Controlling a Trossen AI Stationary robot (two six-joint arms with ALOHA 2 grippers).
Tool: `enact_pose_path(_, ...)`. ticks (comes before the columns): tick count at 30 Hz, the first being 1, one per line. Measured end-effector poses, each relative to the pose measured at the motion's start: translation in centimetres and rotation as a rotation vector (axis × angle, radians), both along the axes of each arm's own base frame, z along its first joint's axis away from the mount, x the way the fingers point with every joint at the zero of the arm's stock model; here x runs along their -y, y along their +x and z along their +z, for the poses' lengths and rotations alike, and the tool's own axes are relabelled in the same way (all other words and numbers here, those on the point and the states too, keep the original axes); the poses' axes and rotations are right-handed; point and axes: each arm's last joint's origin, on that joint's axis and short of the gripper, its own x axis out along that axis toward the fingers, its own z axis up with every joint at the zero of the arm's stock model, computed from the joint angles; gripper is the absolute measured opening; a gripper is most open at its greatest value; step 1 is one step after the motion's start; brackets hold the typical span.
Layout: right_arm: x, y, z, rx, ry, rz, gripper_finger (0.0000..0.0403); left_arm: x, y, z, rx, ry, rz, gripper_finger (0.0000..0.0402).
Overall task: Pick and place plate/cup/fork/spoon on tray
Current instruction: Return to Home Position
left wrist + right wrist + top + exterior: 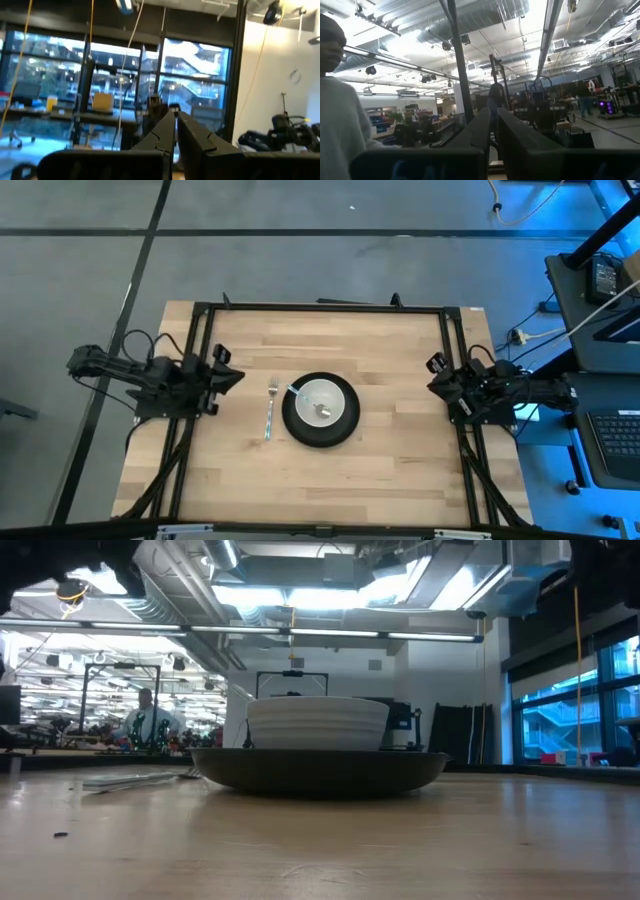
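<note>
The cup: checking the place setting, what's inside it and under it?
Inside the cup lies the spoon, handle over the rim. Under it is the plate, its middle hidden.

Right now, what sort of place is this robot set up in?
Probably a robotics lab or workshop: exposed ceiling ducts, a laptop beside the wooden table, and a person in the open hall behind.
</note>
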Motion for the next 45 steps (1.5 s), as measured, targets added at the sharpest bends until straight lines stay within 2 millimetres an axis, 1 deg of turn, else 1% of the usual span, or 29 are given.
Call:
enact_pose_path(5,0.0,0.0,0.0,-0.006,0.002,0.002,0.0036,0.0,0.0,-2.5,-0.039,-0.060,-0.021,0.0014)
enact_pose_path(7,0.0,0.0,0.0,-0.006,0.003,0.001,0.0036,0.0,0.1,-2.7,-0.056,-0.066,-0.014,0.0014)
enact_pose_path(11,0.0,0.0,-0.1,-0.006,0.001,-0.008,0.0036,-0.1,-0.1,-2.2,-0.007,-0.035,-0.001,0.0014)
enact_pose_path(14,0.0,0.1,-0.2,-0.019,-0.031,-0.026,0.0036,-0.1,-0.2,-2.2,-0.007,-0.017,0.006,0.0014)
enact_pose_path(17,0.0,0.3,-0.4,-0.043,-0.038,-0.029,0.0036,-0.1,-0.1,-2.6,-0.043,-0.019,0.003,0.0014)
enact_pose_path(21,0.0,0.4,-0.8,-0.087,-0.036,-0.027,0.0036,0.0,0.1,-3.1,-0.102,-0.068,-0.022,0.0014)
enact_pose_path(27,0.0,0.5,-1.0,-0.102,-0.036,-0.026,0.0036,0.0,0.3,-3.6,-0.156,-0.058,-0.021,0.0014)
enact_pose_path(30,0.0,0.5,-1.1,-0.115,-0.037,-0.027,0.0036,0.0,0.3,-3.6,-0.157,-0.057,-0.021,0.0014)
enact_pose_path(37,0.0,0.9,-2.0,-0.225,-0.039,-0.024,0.0036,0.0,0.3,-3.6,-0.157,-0.057,-0.021,0.0014)
enact_pose_path(45,0.0,1.0,-2.2,-0.244,-0.039,-0.024,0.0036,0.0,0.3,-3.6,-0.157,-0.056,-0.021,0.0014)
